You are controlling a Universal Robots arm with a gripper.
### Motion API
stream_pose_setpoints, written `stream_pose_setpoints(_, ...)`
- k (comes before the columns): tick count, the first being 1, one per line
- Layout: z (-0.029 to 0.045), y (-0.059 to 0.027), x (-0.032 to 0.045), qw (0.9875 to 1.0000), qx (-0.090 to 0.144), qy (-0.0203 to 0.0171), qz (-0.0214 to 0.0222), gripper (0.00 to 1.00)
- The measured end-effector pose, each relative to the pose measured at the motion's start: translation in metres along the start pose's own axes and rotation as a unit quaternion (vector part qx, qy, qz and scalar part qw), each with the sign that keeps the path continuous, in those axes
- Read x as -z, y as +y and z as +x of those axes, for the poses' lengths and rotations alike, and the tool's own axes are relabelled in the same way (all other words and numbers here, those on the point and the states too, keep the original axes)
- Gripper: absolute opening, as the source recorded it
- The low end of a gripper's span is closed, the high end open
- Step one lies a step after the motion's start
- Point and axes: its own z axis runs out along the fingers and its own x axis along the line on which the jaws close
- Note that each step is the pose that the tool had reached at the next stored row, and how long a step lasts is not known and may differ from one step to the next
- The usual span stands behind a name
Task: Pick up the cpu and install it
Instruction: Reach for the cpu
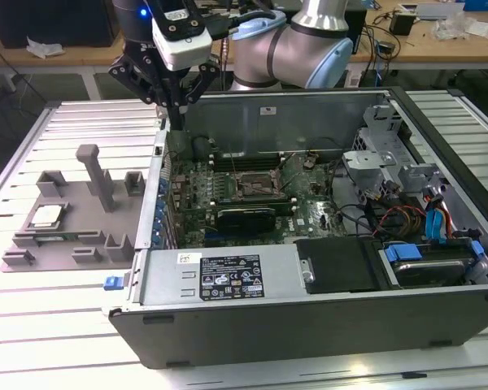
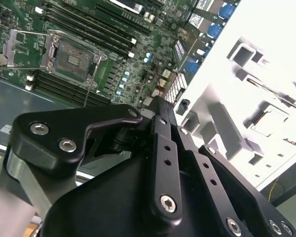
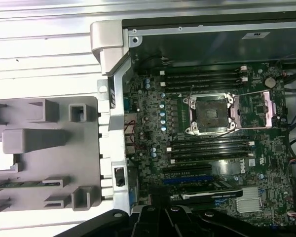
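Note:
The cpu (image 1: 46, 215), a small silver square with a pale rim, lies in a recess of the grey holder (image 1: 73, 207) at the exterior view's left. My gripper (image 1: 177, 120) hangs above the back left corner of the open computer case (image 1: 309, 284), well apart from the cpu and holding nothing. Its black fingers (image 2: 158, 128) meet at the tip, so it is shut. The dark socket (image 1: 256, 185) on the green motherboard has its metal frame flipped open and nothing in it; both wrist views show the socket (image 3: 209, 113) (image 2: 74, 57).
The holder carries a tall post (image 1: 98, 175) and several low blocks. A black card (image 1: 244, 215) stands just in front of the socket. Memory slots (image 3: 207, 148) flank it. Drive cages and cables (image 1: 407, 211) crowd the exterior view's right. Slatted metal table (image 1: 73, 325) surrounds the case.

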Motion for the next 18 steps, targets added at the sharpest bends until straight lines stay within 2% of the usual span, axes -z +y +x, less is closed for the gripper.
stream_pose_setpoints(18, 0.026, -0.0019, 0.0007, 1.0, 0.0, -0.0009, -0.0001, 0.11)
